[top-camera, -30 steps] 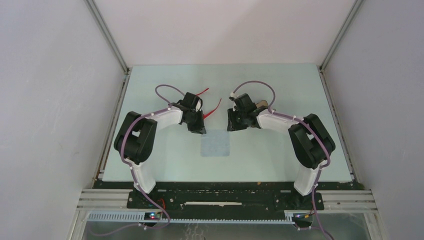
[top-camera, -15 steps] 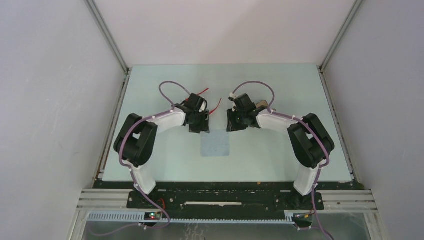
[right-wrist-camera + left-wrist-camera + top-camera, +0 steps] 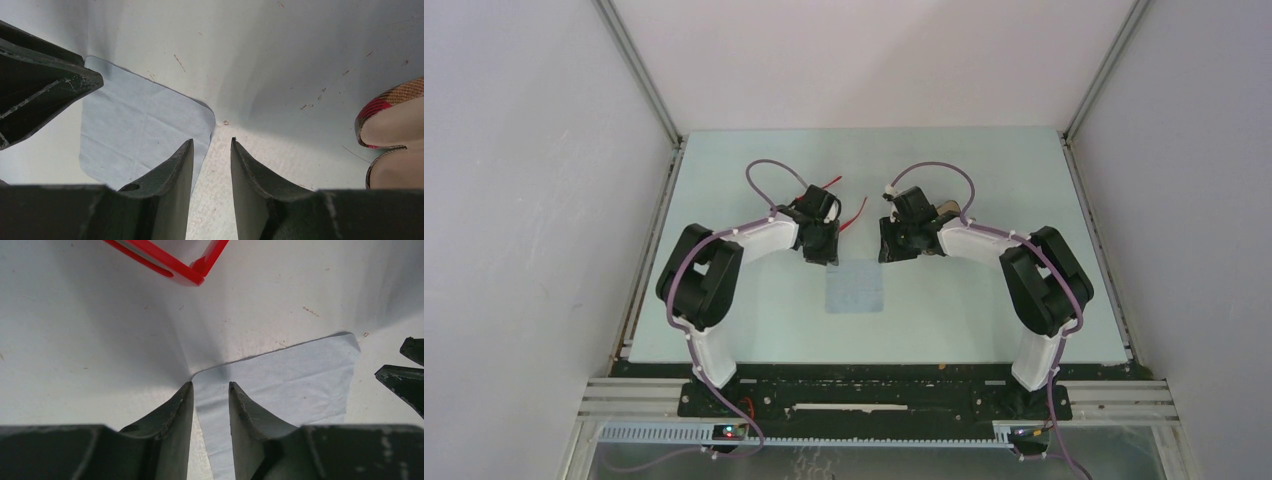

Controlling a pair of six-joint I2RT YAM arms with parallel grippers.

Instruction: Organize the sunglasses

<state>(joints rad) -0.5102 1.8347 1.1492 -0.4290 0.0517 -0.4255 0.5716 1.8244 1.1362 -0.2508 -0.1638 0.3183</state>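
Your left gripper (image 3: 211, 387) is still beside the sunglasses (image 3: 196, 274). Its jaws stand slightly parted and empty, straddling one far corner of the blue cloth (image 3: 295, 375). You'll see the sunglasses lying loose on the table (image 3: 75, 330) just beyond it. Your right gripper (image 3: 212, 142) hangs parted and empty at the cloth's other far corner, with the plaid case (image 3: 400, 125) open to its right.

Left arm (image 3: 759, 236), right arm (image 3: 976, 240): white shells, chunky black joints. Purple cables (image 3: 764, 172) looped along both, white ties. Left tool (image 3: 211, 387), right tool (image 3: 212, 144): dark tapered fingers (image 3: 172, 412), scuffed edges. Black base plate (image 3: 904, 385) on silver rails (image 3: 1124, 400).
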